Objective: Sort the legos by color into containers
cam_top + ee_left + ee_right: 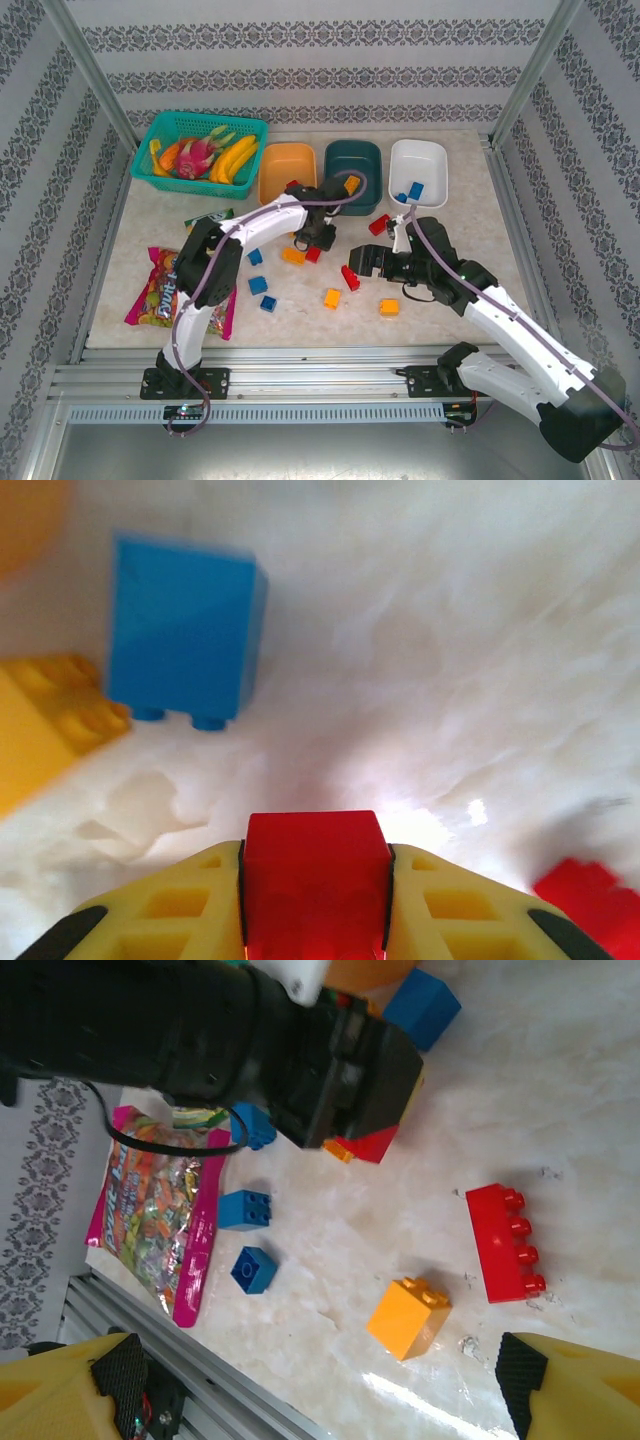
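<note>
pinched between the left gripper's [315, 925] yellow fingers [170, 910] at the bottom of its wrist view, a red lego [315, 875] sits squarely held close to the table [450, 680], likely for carrying to a container. the right gripper [320, 1400] hangs with jaws spread wide above a long red lego [503, 1242] and an orange lego [408, 1317], probably lining up its own pick. the top view adds the destinations at upper centre: orange container [285, 160], teal container [350, 155], and white container [420, 158] with blue legos [415, 189] inside.
</note>
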